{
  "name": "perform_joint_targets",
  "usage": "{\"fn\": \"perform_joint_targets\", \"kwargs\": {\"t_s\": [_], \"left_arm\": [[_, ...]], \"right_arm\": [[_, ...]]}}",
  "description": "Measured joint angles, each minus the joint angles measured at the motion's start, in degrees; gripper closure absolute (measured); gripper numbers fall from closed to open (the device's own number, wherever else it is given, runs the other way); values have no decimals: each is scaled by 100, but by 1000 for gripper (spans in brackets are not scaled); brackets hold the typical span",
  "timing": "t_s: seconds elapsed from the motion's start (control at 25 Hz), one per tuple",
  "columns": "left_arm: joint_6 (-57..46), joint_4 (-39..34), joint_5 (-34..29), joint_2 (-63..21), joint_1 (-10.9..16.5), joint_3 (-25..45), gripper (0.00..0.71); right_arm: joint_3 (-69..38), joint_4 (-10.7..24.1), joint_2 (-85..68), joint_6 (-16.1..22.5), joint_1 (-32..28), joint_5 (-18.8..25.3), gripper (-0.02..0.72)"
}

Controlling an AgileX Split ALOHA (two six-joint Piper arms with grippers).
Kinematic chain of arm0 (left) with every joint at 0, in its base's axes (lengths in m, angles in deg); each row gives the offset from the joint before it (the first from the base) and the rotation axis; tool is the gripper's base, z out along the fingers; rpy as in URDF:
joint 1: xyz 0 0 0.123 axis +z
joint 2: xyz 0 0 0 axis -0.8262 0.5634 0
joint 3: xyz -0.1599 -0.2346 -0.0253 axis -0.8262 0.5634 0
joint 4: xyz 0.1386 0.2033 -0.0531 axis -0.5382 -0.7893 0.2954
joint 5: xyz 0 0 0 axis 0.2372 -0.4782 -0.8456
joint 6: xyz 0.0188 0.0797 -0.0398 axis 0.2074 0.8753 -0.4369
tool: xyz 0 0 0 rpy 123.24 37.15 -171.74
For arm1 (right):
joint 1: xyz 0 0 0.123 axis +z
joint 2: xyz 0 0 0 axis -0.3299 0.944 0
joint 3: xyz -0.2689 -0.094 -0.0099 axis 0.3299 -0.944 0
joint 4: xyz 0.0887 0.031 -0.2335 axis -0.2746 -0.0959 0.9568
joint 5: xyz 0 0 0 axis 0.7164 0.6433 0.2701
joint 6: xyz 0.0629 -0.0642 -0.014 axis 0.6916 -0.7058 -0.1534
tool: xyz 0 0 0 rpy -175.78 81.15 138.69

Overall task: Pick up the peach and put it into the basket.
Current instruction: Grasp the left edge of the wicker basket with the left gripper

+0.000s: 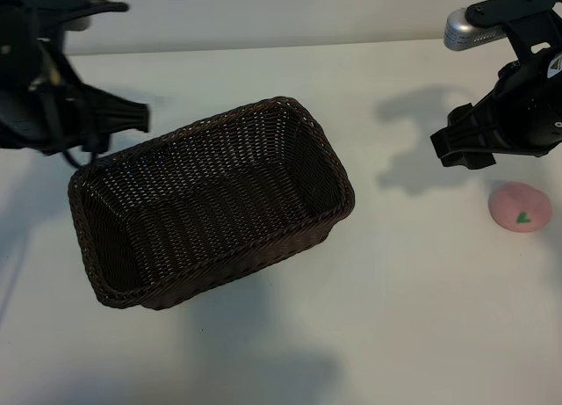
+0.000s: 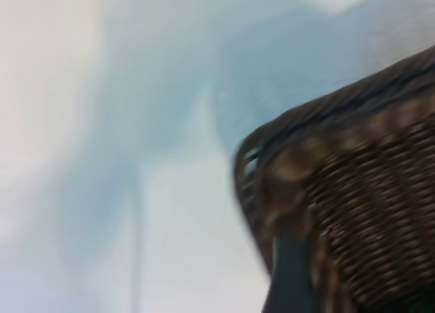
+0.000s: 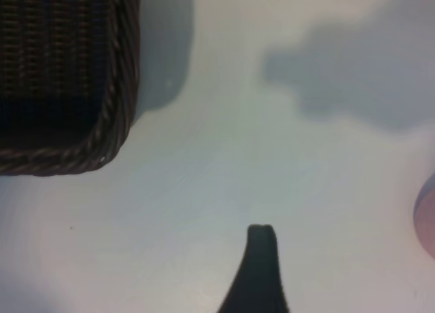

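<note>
Currently peach (image 1: 520, 207) on bare table (image 1: 413, 317), at roughly 3 o'clock from basket (image 1: 211, 203), well apart from it, leaf mark facing up. Not yet picked. Sits near the table's right edge in the exterior view and only as a pink sliver at frame edge in the right wrist view (image 3: 427, 214).

Right gripper (image 1: 465, 141) hovering at about 10 o'clock from peach, near but not touching, fingers closed, nothing held. Left gripper (image 1: 118, 115) by basket's 10 o'clock corner, jaws closed, empty.

Risks:
- Round toy, likely rolls. Off-centre descent could nudge it off the right edge.
- Closing on the curved flank rather than across the middle: probably squirts out.
- Left gripper close to braided rim; any bump could shift basket and spoil the drop target.
- Low carry over near rim could clip wicker and drop early.
</note>
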Motion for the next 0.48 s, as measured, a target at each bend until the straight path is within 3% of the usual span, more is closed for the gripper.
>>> {"fn": "perform_joint_targets", "kwargs": {"t_s": [0.36,0.48], "left_arm": [[-794,-130,84,-774,0,944,202],[-1133,-152,269,-880,159,1346,202]], "right_arm": [[0,-42,0,0,0,0,109],[0,-83,0,1,0,11,109]]}}
